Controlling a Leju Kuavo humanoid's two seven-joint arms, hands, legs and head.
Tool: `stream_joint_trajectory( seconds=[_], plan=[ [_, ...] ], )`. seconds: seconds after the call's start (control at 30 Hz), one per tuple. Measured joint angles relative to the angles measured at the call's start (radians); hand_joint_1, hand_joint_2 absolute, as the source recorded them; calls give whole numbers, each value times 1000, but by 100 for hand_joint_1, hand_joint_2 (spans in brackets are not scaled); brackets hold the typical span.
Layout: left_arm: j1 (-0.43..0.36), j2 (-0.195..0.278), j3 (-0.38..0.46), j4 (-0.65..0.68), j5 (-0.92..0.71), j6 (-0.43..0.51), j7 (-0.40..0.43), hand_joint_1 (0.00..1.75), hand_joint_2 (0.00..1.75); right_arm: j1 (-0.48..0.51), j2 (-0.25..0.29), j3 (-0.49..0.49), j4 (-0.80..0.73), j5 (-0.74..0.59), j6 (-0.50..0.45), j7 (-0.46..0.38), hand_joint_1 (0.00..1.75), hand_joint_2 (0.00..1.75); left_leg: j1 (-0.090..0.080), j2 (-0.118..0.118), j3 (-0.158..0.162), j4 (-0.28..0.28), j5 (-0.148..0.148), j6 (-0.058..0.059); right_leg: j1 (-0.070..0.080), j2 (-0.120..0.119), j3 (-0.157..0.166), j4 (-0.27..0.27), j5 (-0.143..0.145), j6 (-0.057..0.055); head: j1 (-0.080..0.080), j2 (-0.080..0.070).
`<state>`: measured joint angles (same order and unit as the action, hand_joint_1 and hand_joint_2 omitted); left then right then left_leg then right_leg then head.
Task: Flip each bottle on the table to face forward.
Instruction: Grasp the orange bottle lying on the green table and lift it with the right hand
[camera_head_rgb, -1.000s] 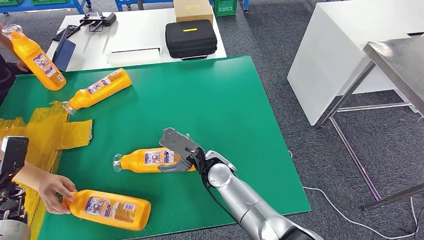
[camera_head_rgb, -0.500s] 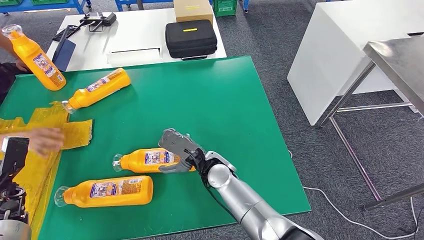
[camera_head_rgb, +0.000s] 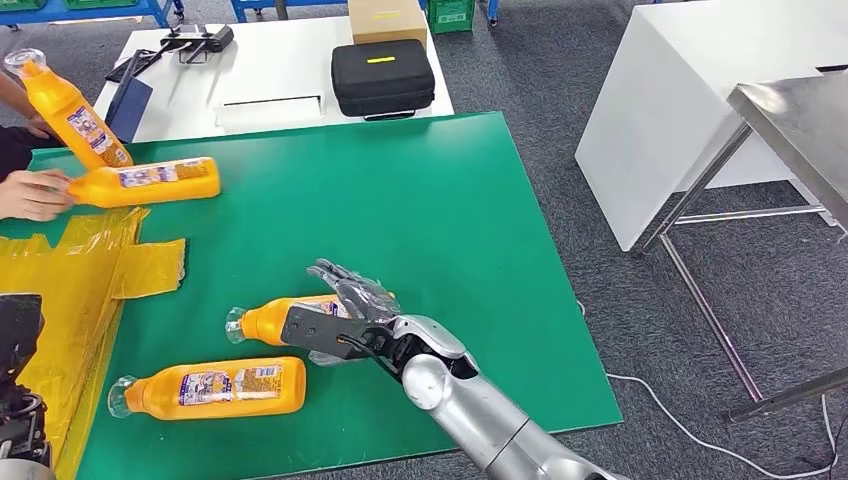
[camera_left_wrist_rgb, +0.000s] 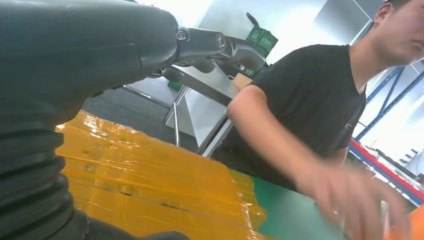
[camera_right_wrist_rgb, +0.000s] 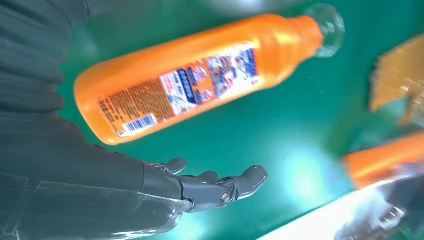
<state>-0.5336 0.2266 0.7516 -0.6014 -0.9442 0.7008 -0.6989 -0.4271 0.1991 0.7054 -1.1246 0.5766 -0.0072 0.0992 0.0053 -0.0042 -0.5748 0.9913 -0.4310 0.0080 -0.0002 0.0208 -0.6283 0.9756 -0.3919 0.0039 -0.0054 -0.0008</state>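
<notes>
Right hand open over bottle lying crosswise, cap pointing left, holding nothing

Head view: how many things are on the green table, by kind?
Orange bottles lying on the table: 3
Orange bottle held tilted at the table's far left edge: 1
Yellow sheet: 1
Total: 5

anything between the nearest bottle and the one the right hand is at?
Nothing: in the head view bare green mat separates the nearest bottle from the bottle under the right hand. The right wrist view doesn't show the nearest bottle.
</notes>
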Motion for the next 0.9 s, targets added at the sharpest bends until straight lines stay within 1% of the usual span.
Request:
stream_joint_trajectory(
  seconds=[0.2,0.43,0.63,0.9],
  plan=[
    [2,0,5,-1,-39,0,0,0,175,-18,-4,35,38,23,-3,6,0,175,0,0,0,0,0,0,0,0,0,0,0,0,0,0],
    [1,-5,10,-1,-51,0,0,0,175,-40,19,61,131,83,-26,52,0,175,0,0,0,0,0,0,0,0,0,0,1,0,0,0],
    [-1,-15,11,-1,-61,0,0,0,175,-59,29,66,197,174,-87,118,0,175,0,0,0,0,0,0,0,0,0,0,0,0,0,0],
    [-22,-26,12,0,-81,0,1,0,175,-88,42,66,291,217,-89,133,0,175,0,0,0,0,0,0,0,0,0,0,1,0,0,0]
  ],
)
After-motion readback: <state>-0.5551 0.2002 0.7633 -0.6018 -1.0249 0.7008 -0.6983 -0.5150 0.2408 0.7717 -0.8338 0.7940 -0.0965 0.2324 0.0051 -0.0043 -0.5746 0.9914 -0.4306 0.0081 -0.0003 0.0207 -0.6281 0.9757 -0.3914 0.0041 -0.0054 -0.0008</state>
